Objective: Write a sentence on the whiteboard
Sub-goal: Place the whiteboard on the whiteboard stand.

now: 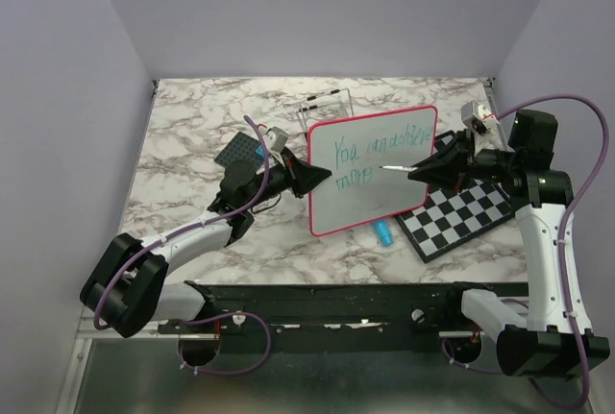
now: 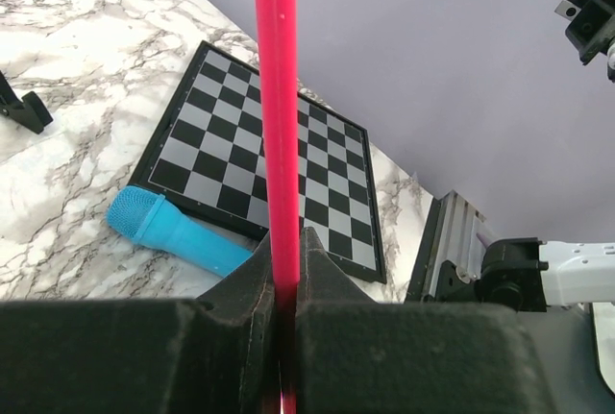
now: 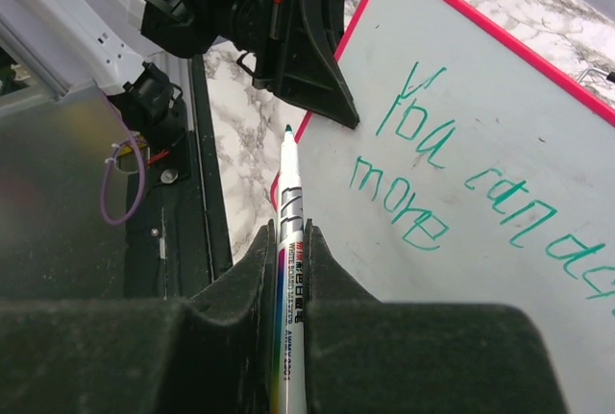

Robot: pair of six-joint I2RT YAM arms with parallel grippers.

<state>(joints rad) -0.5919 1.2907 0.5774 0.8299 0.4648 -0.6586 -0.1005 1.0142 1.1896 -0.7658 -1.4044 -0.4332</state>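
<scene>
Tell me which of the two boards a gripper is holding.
The pink-framed whiteboard, its edge clamped by the left gripper; the checkered board lies flat.

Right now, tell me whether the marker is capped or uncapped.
Uncapped. The marker held in the right claw shows its bare tip, close to the whiteboard.

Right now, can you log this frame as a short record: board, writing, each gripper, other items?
whiteboard: raised on edge, tilted
left gripper: shut on the whiteboard's pink frame
right gripper: shut on marker, tip by the board, contact unclear
sentence: two green lines, the second reads "more", the first only partly legible
other items: checkered board flat on table, blue object beside it
</scene>
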